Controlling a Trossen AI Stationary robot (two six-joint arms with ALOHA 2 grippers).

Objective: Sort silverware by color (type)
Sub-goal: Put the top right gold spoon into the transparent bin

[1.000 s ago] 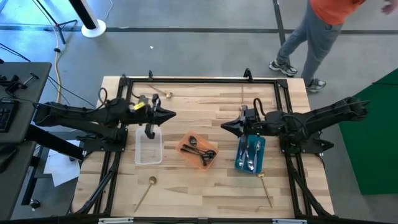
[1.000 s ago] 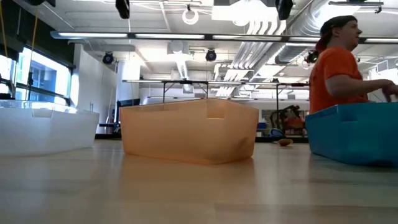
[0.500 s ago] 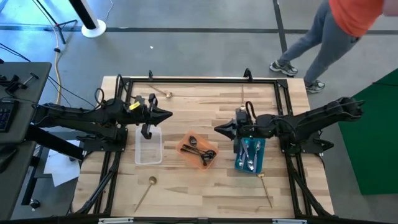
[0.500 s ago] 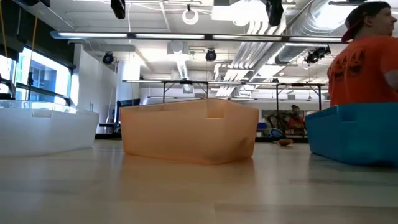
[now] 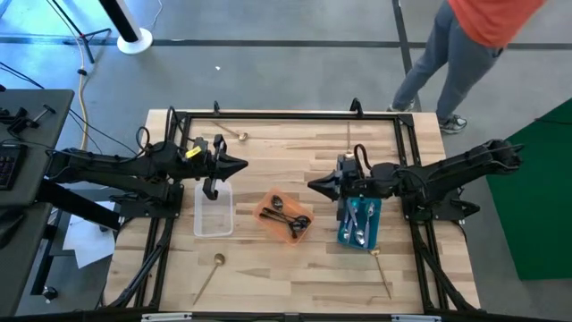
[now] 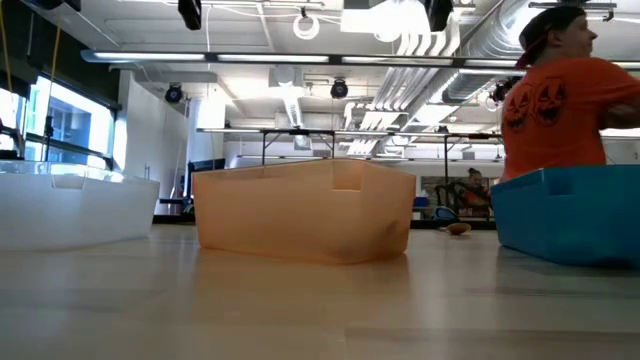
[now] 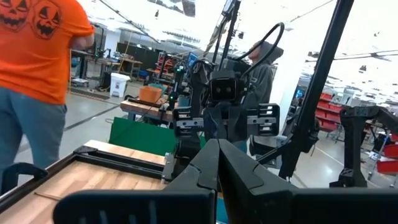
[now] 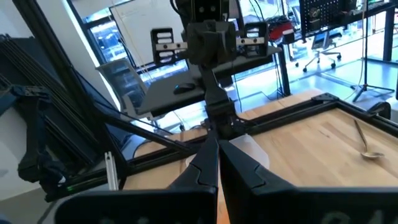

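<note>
Both arms hang above the table holding nothing: the left gripper (image 5: pixel 243 165) has its fingers pressed together, and so does the right gripper (image 5: pixel 313 185). Three trays lie below: a clear tray (image 5: pixel 214 220) with no spoons, an orange tray (image 5: pixel 264 213) with black spoons (image 5: pixel 288 217), a blue tray (image 5: pixel 343 234) with silver spoons (image 5: pixel 359 224). Four gold spoons lie loose on the table (image 5: pixel 286 143): two far (image 5: pixel 234 134), two near (image 5: pixel 209 270) (image 5: pixel 381 268).
</note>
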